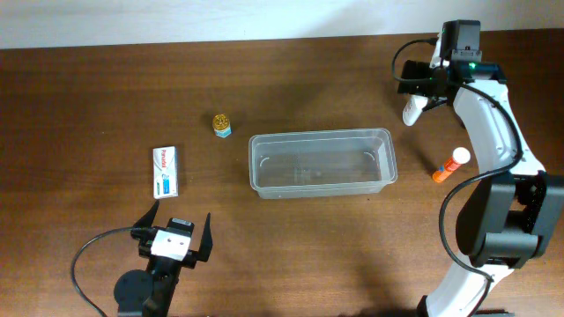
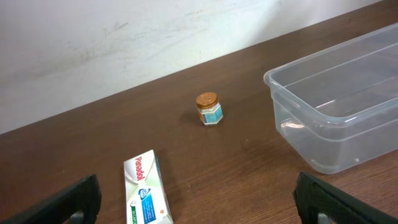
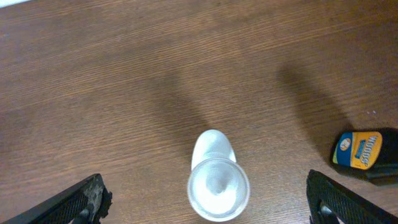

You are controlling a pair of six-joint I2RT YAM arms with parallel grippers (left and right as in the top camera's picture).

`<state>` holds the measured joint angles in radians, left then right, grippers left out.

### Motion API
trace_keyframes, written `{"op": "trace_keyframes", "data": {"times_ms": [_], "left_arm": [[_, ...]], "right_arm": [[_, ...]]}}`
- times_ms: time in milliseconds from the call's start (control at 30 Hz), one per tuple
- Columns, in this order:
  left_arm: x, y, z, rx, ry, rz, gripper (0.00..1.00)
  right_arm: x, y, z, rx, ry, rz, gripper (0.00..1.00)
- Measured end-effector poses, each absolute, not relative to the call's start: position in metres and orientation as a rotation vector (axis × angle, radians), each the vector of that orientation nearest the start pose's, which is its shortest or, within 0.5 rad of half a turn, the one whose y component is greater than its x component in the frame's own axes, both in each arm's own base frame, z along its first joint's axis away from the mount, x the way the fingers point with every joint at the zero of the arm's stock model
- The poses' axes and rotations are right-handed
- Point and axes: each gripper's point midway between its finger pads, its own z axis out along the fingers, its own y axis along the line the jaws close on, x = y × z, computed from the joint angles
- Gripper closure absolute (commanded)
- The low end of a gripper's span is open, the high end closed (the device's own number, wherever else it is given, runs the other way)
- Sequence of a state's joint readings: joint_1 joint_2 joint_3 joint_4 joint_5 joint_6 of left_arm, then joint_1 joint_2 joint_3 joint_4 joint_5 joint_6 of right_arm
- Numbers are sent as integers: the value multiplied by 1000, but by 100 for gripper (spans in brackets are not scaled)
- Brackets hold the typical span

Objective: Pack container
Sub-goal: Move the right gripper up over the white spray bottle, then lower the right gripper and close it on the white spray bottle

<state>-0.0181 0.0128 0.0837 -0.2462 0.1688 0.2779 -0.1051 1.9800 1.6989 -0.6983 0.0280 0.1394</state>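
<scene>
The container [image 1: 322,163] is a clear plastic tub lying mid-table, its near corner also in the left wrist view [image 2: 348,106]; I see nothing inside it. A white bottle [image 1: 411,110] stands upright at the back right. My right gripper [image 1: 412,88] hangs over it, open, with the bottle's round top [image 3: 217,183] between its wide-spread fingers [image 3: 84,199], untouched. My left gripper [image 1: 179,220] is open near the front left edge, empty. Ahead of it lie a white medicine box [image 2: 146,190] and a small gold-lidded jar [image 2: 209,109].
An orange-and-white tube [image 1: 450,165] lies right of the container. A small dark item with a yellow and blue label [image 3: 364,154] sits beside the bottle. The box [image 1: 166,170] and jar [image 1: 221,124] lie left of the container.
</scene>
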Motion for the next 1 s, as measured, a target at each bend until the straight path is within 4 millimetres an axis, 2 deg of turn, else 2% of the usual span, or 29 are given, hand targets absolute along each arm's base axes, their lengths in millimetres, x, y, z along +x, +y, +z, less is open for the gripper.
{"op": "trace_keyframes", "data": {"times_ms": [233,367,700,867,1000], "left_arm": [[235,-33,152,379,1702,43,1],[235,-33,152,379,1702,43,1],[235,-33,152,379,1702,43,1],[235,-33,152,379,1702,43,1],[235,-33,152,379,1702,43,1]], "right_arm": [[506,-65,137,367,2546,-36,10],[504,-65,132,375,2562,-35,21],[502,-65,99,385,2637,-39,21],[504,-65,95,384,2637,-39,22],[507,-66,97,384,2624,-38,36]]}}
